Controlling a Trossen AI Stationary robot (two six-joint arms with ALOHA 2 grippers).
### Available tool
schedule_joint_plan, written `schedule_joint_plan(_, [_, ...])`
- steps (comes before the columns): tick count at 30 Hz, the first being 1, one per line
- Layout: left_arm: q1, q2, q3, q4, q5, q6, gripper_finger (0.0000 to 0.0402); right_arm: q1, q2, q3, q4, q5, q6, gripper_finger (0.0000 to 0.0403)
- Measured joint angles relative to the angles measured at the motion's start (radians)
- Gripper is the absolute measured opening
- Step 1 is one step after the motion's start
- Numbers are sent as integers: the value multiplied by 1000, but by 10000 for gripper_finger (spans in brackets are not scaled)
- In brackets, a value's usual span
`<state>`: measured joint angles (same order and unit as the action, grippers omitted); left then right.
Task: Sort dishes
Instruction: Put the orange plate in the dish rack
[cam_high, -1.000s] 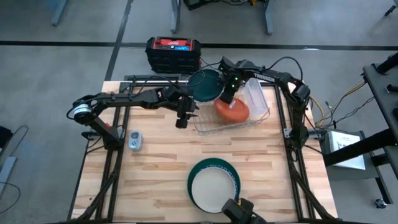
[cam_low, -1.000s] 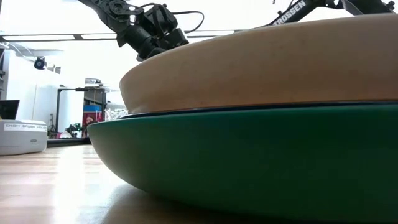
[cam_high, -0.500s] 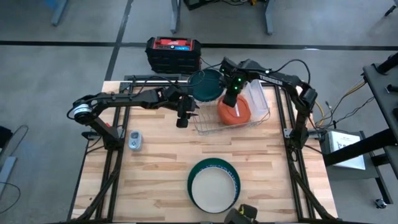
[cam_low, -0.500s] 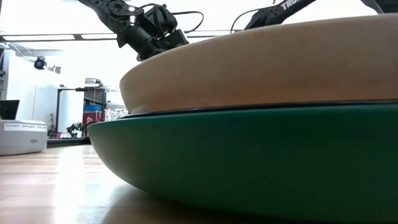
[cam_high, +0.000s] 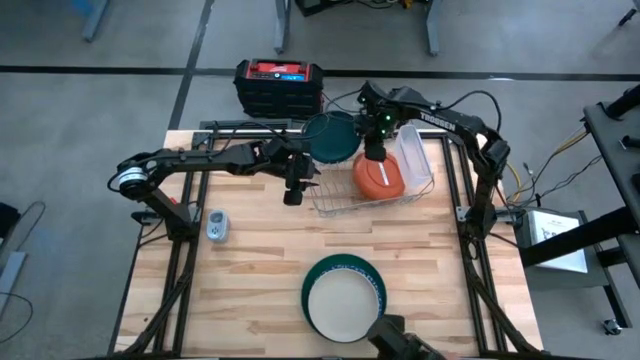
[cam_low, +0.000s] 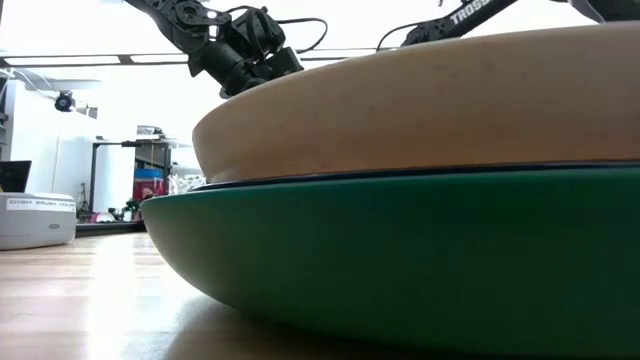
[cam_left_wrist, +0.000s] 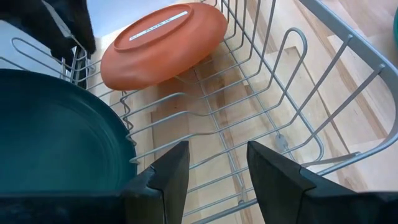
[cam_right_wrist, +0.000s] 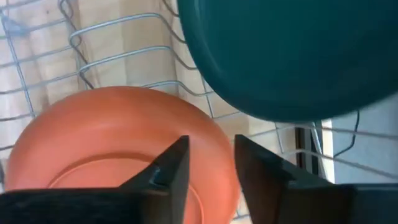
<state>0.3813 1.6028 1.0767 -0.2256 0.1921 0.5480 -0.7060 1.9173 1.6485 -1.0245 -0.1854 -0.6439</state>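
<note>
In the wire rack (cam_high: 375, 200), a smooth round orange dish (cam_high: 378, 177) leans.

orange dish (cam_high: 378, 177) tilted beside dark green dish (cam_high: 331, 138), white-in-green stack (cam_high: 344, 297) apart

your left arm reaches across the far half of the table, elbow bent, its left gripper (cam_high: 292, 187) pointing down, fingers (cam_left_wrist: 166, 176) parted with nothing between them. your right arm arches in from the far right corner; the right gripper (cam_high: 375, 150) hangs downward, fingers (cam_right_wrist: 171, 168) apart, nothing clamped.
</note>
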Motion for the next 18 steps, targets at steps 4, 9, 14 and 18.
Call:
schedule_joint_plan(4, [0, 0, 0, 0, 0, 0, 152, -9, 22, 0, 1, 1, -31, 183])
schedule_joint_plan(9, [0, 0, 0, 0, 0, 0, 152, -29, 55, 0, 15, -44, -7, 231])
schedule_joint_plan(14, [0, 0, 0, 1, 0, -7, 152, -47, 97, 0, -60, -239, -5, 241])
schedule_joint_plan(18, [0, 0, 0, 4, -24, -15, 152, -40, 106, 5, -151, -322, 4, 224])
